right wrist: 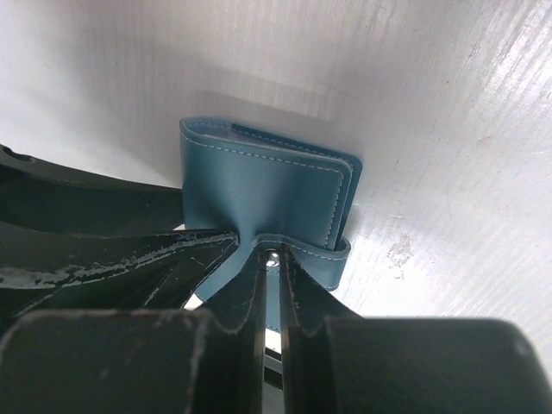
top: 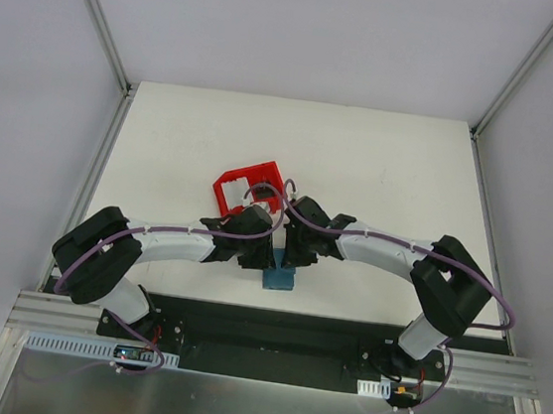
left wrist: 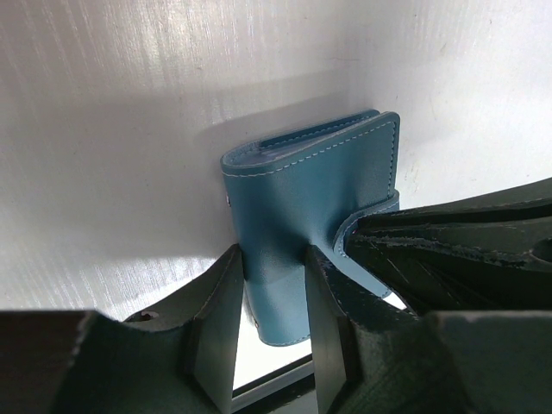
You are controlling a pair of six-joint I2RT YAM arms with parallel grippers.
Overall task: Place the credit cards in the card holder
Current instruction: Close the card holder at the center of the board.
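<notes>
So the card holder (left wrist: 310, 181) sits folded shut near the front edge of the table (top: 381, 169), just in front of the red bin (top: 226, 193), with both arms on it. The left gripper (left wrist: 272, 259) is closed most of the way, squeezing the wallet body between its fingers. The right gripper (right wrist: 272, 254) is pinched nearly flat on the snap tab (right wrist: 319, 257). I can't spot any credit cards for sure in these views.

My guess is it's light, soft leatherette that's floppy at the fold and a bit slick. I'd keep the body clamped near the spine and pull the tab gently. The stitched edges look like the best grip, since a hard yank would just bend it
</notes>
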